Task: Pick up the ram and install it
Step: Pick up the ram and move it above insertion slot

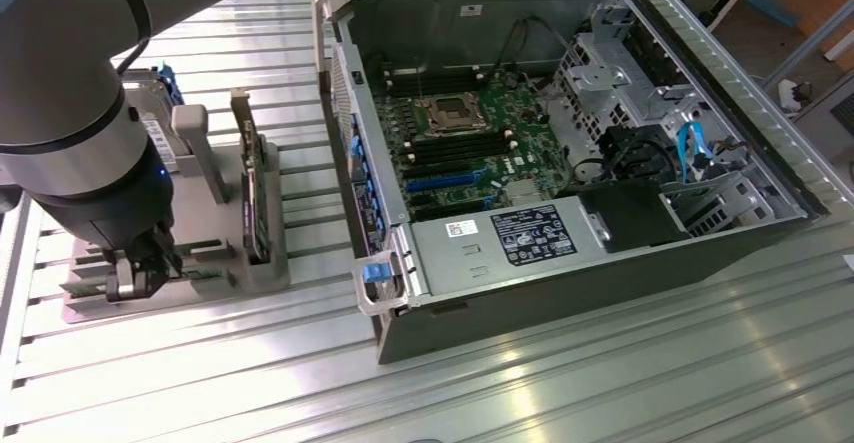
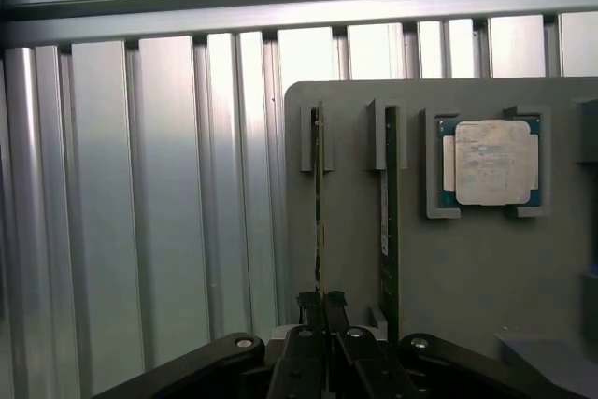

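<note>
Pick-up looks the step in hand: black gripper [image 2: 324, 310] clamped on the middle of the long, thin green ram stick [image 2: 319, 193], which stands on edge in its grey plastic holder [image 2: 467, 268], long axis running straight out on both sides of the gripper, probably calling for a square, untwisted lift.

We see a thick silver-grey arm [image 1: 60, 113] with a black cable [image 1: 134, 18]. Its black jaws bear round silver screws [image 2: 245, 344].
</note>
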